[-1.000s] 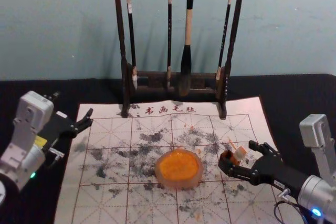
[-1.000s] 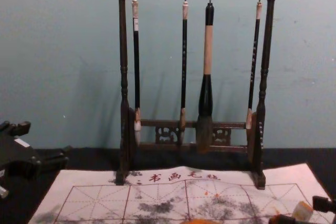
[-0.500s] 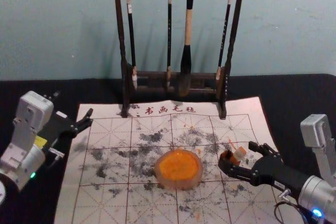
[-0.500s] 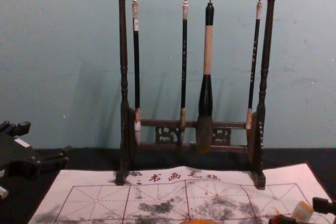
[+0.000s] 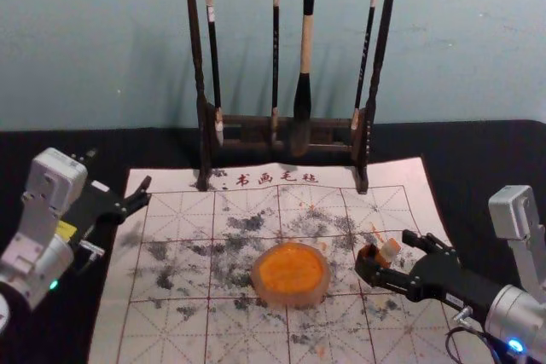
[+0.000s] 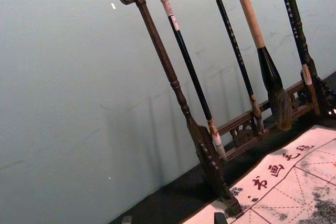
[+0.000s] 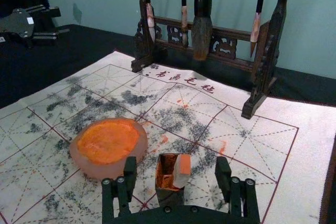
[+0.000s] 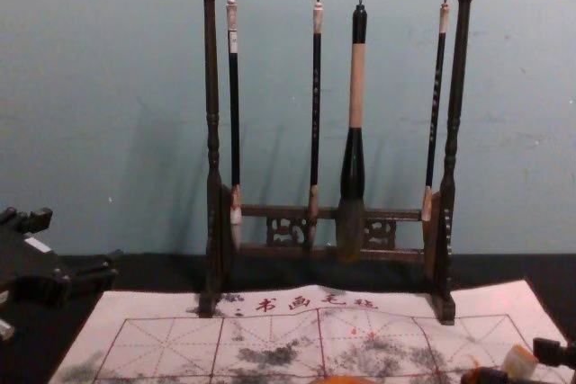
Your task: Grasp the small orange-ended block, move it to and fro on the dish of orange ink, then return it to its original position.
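Observation:
My right gripper [image 5: 386, 253] is open at the right of the mat, its fingers spread around a small dark open box [image 5: 368, 260] and the orange-ended block [image 5: 390, 250]. In the right wrist view, the gripper [image 7: 176, 169] shows a gap on each side of them. The pale block [image 7: 182, 171] leans in the box [image 7: 167, 174], orange end up. Left of the box sits the round dish of orange ink [image 5: 291, 270], also seen as a dish [image 7: 109, 141]. My left gripper [image 5: 120, 168] stays parked open off the mat's left edge; its fingertips [image 6: 219, 217] edge into its wrist view.
A dark wooden rack [image 5: 203, 117] with several hanging brushes, among them a thick one [image 5: 303, 83], stands across the mat's back edge. The ink-stained white mat [image 5: 171, 330] lies on a black-covered table [image 5: 60, 138], with a wall behind.
One fingertip of my right gripper has shifted very slightly to the left. The block, dish and left gripper look unmoved.

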Robot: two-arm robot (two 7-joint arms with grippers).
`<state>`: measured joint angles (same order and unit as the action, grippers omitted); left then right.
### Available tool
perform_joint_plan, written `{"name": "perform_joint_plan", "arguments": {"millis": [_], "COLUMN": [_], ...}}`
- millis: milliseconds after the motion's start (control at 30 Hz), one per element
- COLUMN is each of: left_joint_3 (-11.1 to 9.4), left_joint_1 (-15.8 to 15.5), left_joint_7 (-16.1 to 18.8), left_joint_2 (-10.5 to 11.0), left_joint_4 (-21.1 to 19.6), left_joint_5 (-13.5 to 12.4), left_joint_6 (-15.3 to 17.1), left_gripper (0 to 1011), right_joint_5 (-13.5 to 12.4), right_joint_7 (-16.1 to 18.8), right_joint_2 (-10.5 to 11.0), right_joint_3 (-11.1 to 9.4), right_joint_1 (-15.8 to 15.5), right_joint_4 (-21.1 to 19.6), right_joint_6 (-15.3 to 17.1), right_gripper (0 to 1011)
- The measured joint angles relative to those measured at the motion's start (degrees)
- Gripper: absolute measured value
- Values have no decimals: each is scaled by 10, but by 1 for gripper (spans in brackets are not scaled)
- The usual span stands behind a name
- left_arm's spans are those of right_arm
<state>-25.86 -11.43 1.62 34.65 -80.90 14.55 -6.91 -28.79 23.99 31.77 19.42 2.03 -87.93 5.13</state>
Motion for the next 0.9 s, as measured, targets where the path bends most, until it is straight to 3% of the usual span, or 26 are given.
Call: {"name": "perform_joint_plan", "arguments": {"millis": [200,333,467,567,900], "left_joint_3": [0,0,0,0,0], "left_joint_1": [0,0,0,0,0], "left_joint_7": [0,0,0,0,0], "left_joint_2": [0,0,0,0,0], "left_joint_4": [0,0,0,0,0], "left_joint_5": [0,0,0,0,0], "left_joint_6": [0,0,0,0,0], "left_gripper": [1010,1010,1010,1010,1010], "right_joint_5": [0,0,0,0,0], "right_joint_7": [0,-1,-1,-1,-1], "right_joint_2": [0,0,0,0,0], "right_joint_3": [0,1,1,1,1], "right_joint_1": [0,0,0,0,0], "right_joint_4": [0,0,0,0,0], "right_joint_6": [0,0,-1,-1,-1], "right_gripper": [787,628,548,400,109]}}
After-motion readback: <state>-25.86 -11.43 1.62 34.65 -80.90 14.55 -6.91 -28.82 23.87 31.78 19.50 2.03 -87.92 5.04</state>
